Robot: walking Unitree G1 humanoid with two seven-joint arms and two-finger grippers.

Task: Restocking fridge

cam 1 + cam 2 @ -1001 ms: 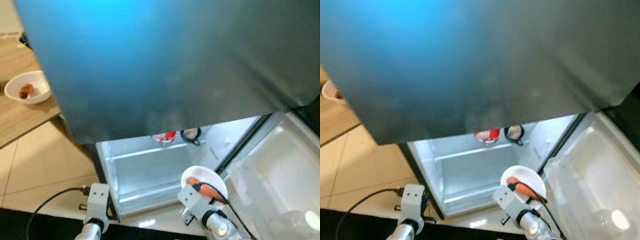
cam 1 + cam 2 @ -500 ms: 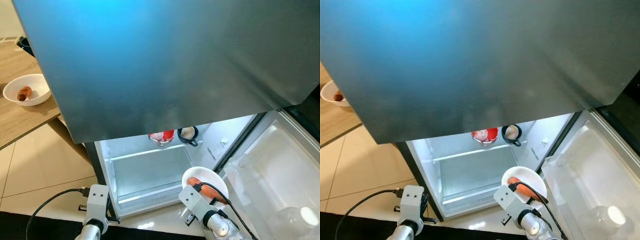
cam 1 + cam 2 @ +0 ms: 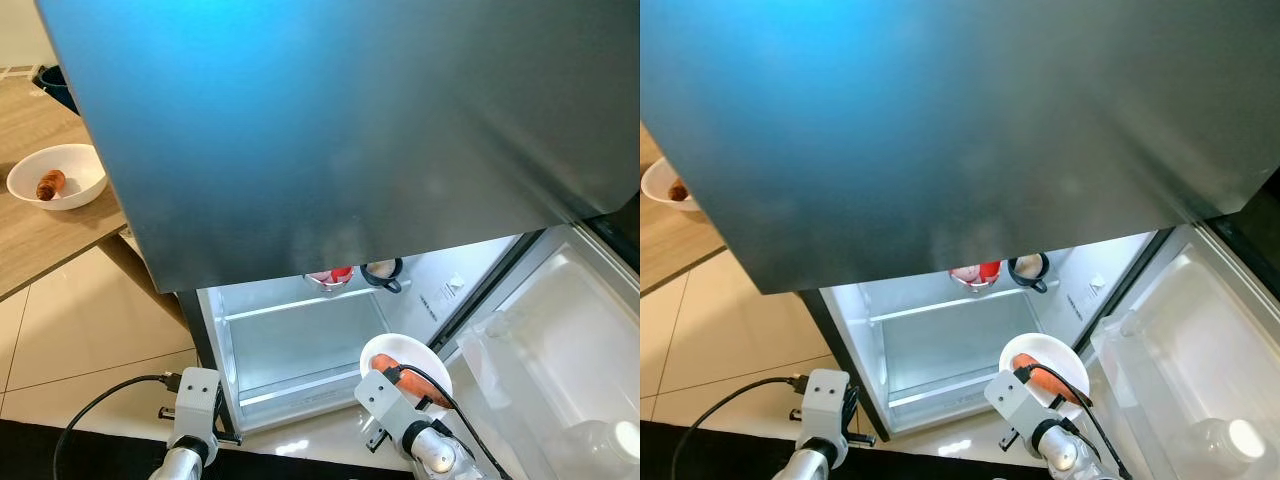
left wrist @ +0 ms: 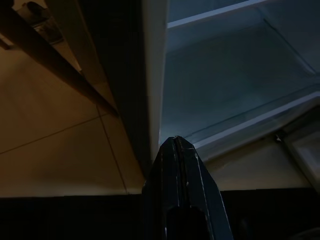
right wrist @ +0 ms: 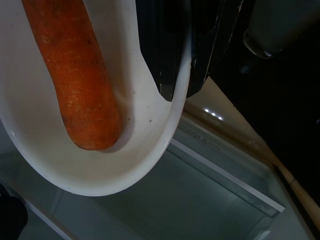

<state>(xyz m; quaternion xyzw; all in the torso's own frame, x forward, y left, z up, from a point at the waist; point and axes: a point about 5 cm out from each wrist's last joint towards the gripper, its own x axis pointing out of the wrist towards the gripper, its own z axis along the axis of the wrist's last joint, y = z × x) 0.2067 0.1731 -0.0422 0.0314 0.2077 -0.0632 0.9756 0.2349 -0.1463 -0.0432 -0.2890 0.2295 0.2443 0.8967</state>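
Note:
My right gripper (image 5: 175, 82) is shut on the rim of a white bowl (image 3: 408, 353) that holds an orange carrot (image 5: 75, 75). The bowl hangs in front of the open lower compartment of the fridge (image 3: 300, 345), near its right side and above the glass shelf (image 5: 210, 200). My left gripper (image 4: 176, 145) is shut with nothing in it, low by the fridge's left wall. Far back on an inner shelf stand a red item (image 3: 330, 274) and a dark mug (image 3: 381, 270).
The grey upper fridge door (image 3: 340, 130) overhangs the compartment. The lower door (image 3: 560, 330) stands open to the right, with a clear bottle (image 3: 610, 440) in its bin. At the left, a wooden table (image 3: 40, 240) carries a white bowl (image 3: 70, 185) with a brown item.
The whole picture has shifted a little, so the camera moved. The bowl with the carrot stays in my right gripper at the same place, and the left arm has not moved.

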